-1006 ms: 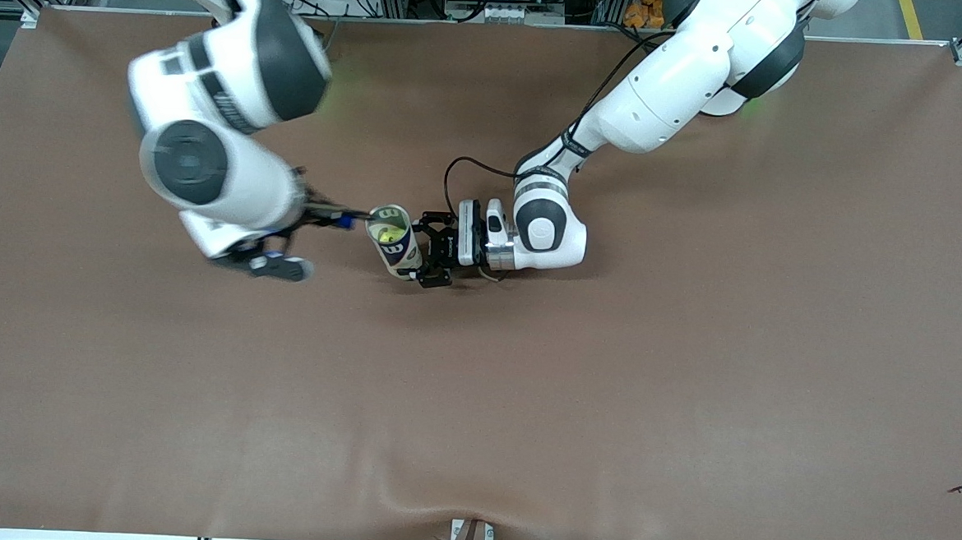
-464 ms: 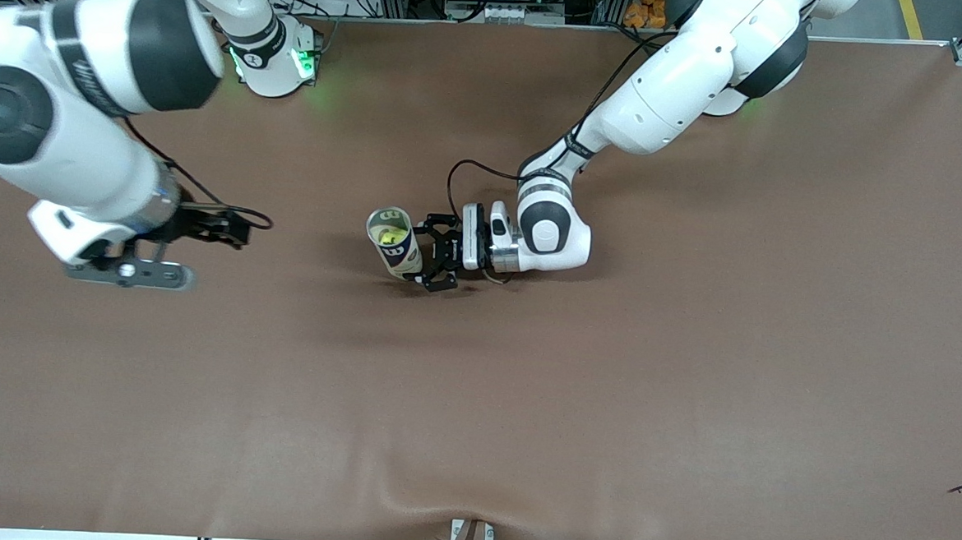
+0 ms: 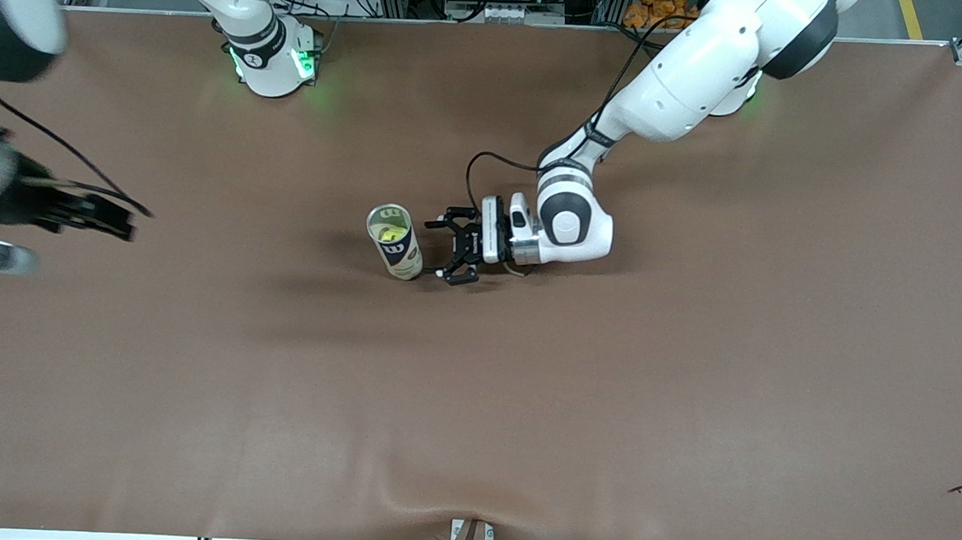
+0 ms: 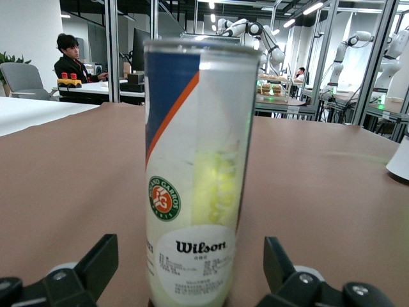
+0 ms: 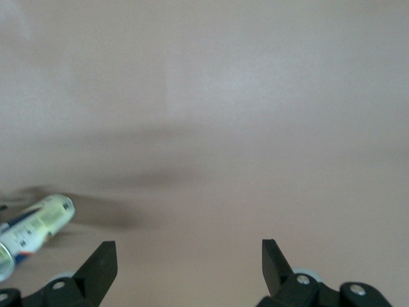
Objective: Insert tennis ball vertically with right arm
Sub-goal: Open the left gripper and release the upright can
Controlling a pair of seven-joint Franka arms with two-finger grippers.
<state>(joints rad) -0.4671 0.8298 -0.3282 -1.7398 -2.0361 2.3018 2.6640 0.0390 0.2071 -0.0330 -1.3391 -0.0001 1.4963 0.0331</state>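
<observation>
Hovering just beside the tennis ball can (image 3: 395,242), the left pincer (image 3: 454,247) is standing released, its fingers spread wide and clear of the tube's wall, as the left wrist view shows with the can (image 4: 195,173) between the two black fingers (image 4: 96,265) but apart from them. The right pincer (image 3: 72,214) is hanging over the right arm's end of the surface (image 3: 689,380), likewise spread and carrying nothing; in its wrist view the can (image 5: 35,224) is showing small and well apart.

The can is standing upright near the middle of the surface, lid off, with a yellow-green tennis ball (image 3: 386,233) sitting inside. It is a clear plastic tube with a blue, white and orange label. Judging by that, it is probably handling light, smooth and easily tipped, its thin wall flexing if squeezed hard, so a gentle hold around the middle of the body is looking safest.
</observation>
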